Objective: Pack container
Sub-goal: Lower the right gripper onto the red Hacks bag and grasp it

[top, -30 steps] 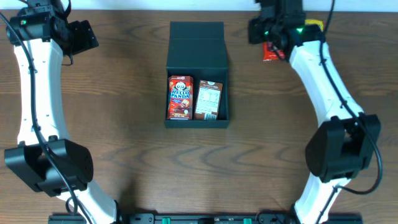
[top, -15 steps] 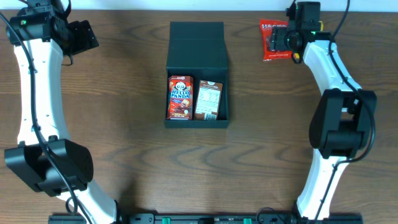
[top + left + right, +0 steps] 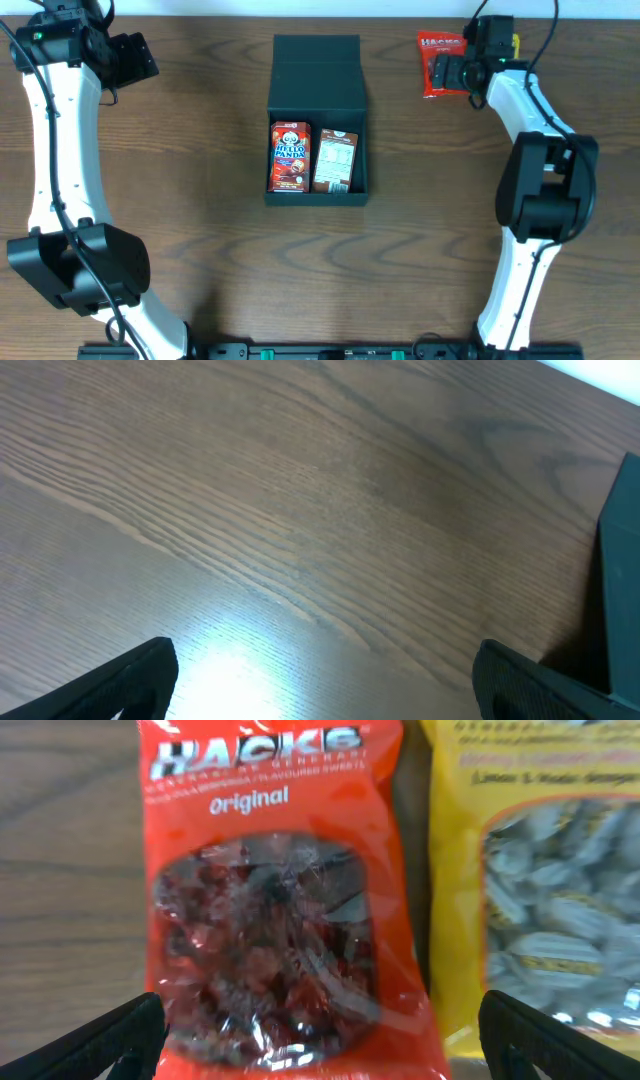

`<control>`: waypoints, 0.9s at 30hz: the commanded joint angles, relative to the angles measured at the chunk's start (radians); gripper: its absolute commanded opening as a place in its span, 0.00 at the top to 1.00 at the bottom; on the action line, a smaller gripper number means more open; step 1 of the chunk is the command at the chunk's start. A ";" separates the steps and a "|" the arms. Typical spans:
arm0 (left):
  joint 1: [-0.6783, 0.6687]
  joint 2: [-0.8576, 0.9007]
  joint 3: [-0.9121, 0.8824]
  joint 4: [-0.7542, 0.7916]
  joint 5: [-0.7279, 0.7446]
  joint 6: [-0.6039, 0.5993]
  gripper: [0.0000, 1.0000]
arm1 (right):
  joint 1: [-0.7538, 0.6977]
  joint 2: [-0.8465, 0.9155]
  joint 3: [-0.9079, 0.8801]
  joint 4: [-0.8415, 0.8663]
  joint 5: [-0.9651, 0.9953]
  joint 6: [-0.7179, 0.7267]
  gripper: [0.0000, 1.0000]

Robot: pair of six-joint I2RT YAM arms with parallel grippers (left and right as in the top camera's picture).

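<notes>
The container (image 3: 318, 95) is a dark teal box in the middle of the table, its lid flap (image 3: 317, 60) folded open at the back. Inside stand a red Hello Panda pack (image 3: 290, 157) and a brown pack (image 3: 335, 160). A red Hacks bag (image 3: 436, 60) lies at the back right. My right gripper (image 3: 452, 74) hovers over it, open; in the right wrist view its gripper (image 3: 320, 1045) straddles the red bag (image 3: 280, 920), fingers (image 3: 110, 1045) apart and holding nothing. My left gripper (image 3: 135, 58) is open at the far left, over bare wood (image 3: 325, 685).
A yellow candy bag (image 3: 540, 890) lies right beside the red one, mostly hidden under the right wrist in the overhead view. The container's side (image 3: 622, 560) shows at the right edge of the left wrist view. Both arms' bases stand at the near corners.
The right wrist has come down over the red bag and its jaws have opened; more of the bag now shows. The left arm has not moved.
</notes>
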 commanded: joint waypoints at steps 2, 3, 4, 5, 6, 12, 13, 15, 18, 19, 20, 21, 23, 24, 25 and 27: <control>0.004 -0.003 0.015 -0.004 -0.017 0.014 0.05 | 0.001 0.013 0.006 0.031 0.000 0.013 0.01; 0.004 -0.003 0.015 -0.004 -0.017 0.014 0.05 | 0.001 0.013 0.006 0.038 0.000 0.013 0.01; 0.004 -0.003 0.015 -0.004 -0.017 0.014 0.05 | 0.001 0.013 0.006 0.047 0.000 0.014 0.01; 0.004 -0.003 0.015 -0.004 -0.017 0.014 0.05 | 0.001 0.014 0.006 0.048 0.000 0.016 0.03; 0.004 -0.003 0.015 -0.004 -0.017 0.014 0.05 | 0.001 0.015 0.006 0.048 0.000 0.018 0.04; 0.004 -0.003 0.015 -0.003 -0.017 0.013 0.05 | 0.007 0.026 0.006 0.042 -0.001 0.021 0.10; 0.004 -0.003 0.015 -0.003 -0.017 0.013 0.05 | 0.008 0.026 0.006 0.044 -0.002 0.021 0.13; 0.004 -0.003 0.015 -0.003 -0.017 0.013 0.05 | 0.008 0.026 0.006 0.044 -0.015 0.021 0.17; 0.004 -0.003 0.015 -0.003 -0.017 0.013 0.05 | 0.010 0.038 0.006 0.039 -0.017 0.022 0.20; 0.004 -0.003 0.015 -0.003 -0.017 0.013 0.05 | 0.010 0.041 0.006 0.035 -0.020 0.030 0.20; 0.004 -0.003 0.015 -0.003 -0.017 0.013 0.05 | 0.010 0.042 0.006 0.030 -0.036 0.032 0.22; 0.004 -0.003 0.015 -0.003 -0.017 0.013 0.05 | 0.010 0.042 0.006 0.030 -0.043 0.032 0.24; 0.004 -0.003 0.015 -0.003 -0.017 0.013 0.05 | 0.012 0.042 0.006 0.034 -0.042 0.032 0.32; 0.004 -0.003 0.015 -0.003 -0.017 0.013 0.05 | 0.012 0.042 0.006 0.035 -0.042 0.032 0.37; 0.004 -0.003 0.015 -0.003 -0.017 0.013 0.05 | 0.012 0.042 0.006 0.033 -0.042 0.032 0.44; 0.004 -0.003 0.015 -0.004 -0.017 0.013 0.05 | 0.013 0.042 0.006 0.026 -0.042 0.032 0.53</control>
